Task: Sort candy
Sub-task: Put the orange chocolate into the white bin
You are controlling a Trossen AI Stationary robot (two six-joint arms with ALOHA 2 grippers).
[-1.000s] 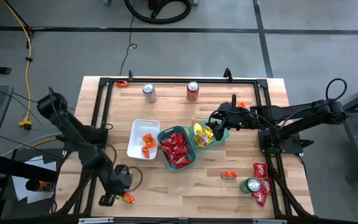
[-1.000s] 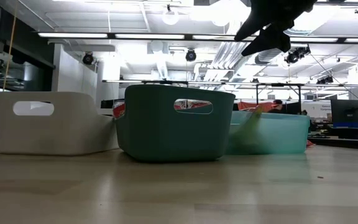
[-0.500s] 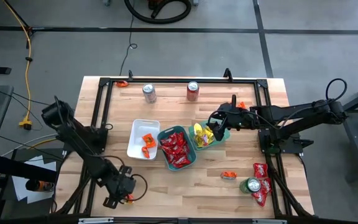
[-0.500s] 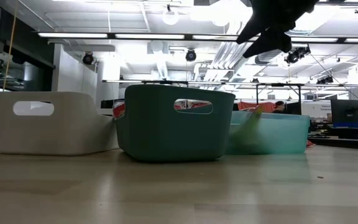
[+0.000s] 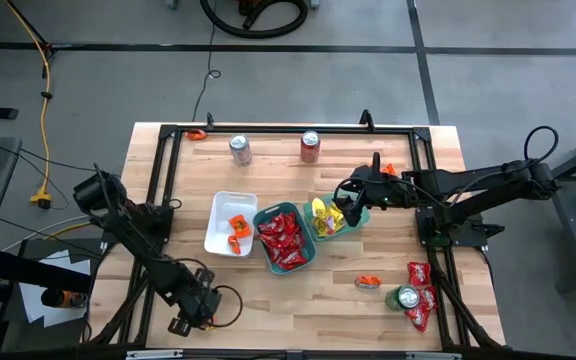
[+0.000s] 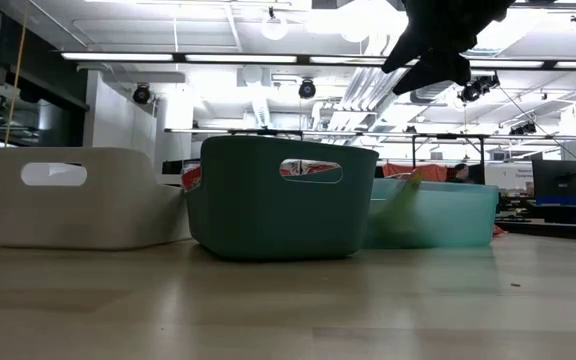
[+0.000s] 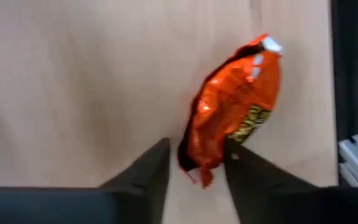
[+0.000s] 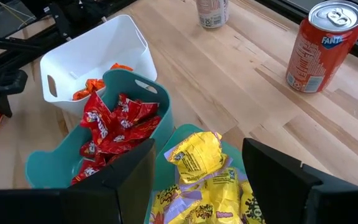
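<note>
An orange candy packet (image 7: 232, 106) lies flat on the wood at the table's near left corner (image 5: 208, 322). My left gripper (image 7: 197, 155) points down over it, open, one finger on each side of the packet's nearer end. My right gripper (image 8: 197, 180) hangs open and empty above the light teal tray (image 8: 188, 130), which holds yellow candy (image 8: 197, 155). Next to it, the dark teal tray (image 8: 48, 168) holds red candy (image 8: 114, 124), and the white tray (image 8: 104, 46) holds orange packets (image 8: 89, 87). My left gripper has its two fingers either side of the crimped end of the orange packet (image 7: 201, 165), coming from above. One fingertip (image 7: 232, 152) lies right at the packet's edge and the other stands a little off it. I cannot tell whether it touches. The packet lies flat on the table.
A silver can (image 5: 239, 150) and a red can (image 5: 310, 146) stand at the far side. A green can (image 5: 404, 297) stands near right among red packets (image 5: 423, 305), with an orange packet (image 5: 368, 281) beside it. A black frame rail (image 5: 158, 180) borders the table.
My left gripper has come down toward the orange packet at the near left corner and drifted slightly toward the near edge; the arm has leaned lower with it. The packet has stayed where it was.
</note>
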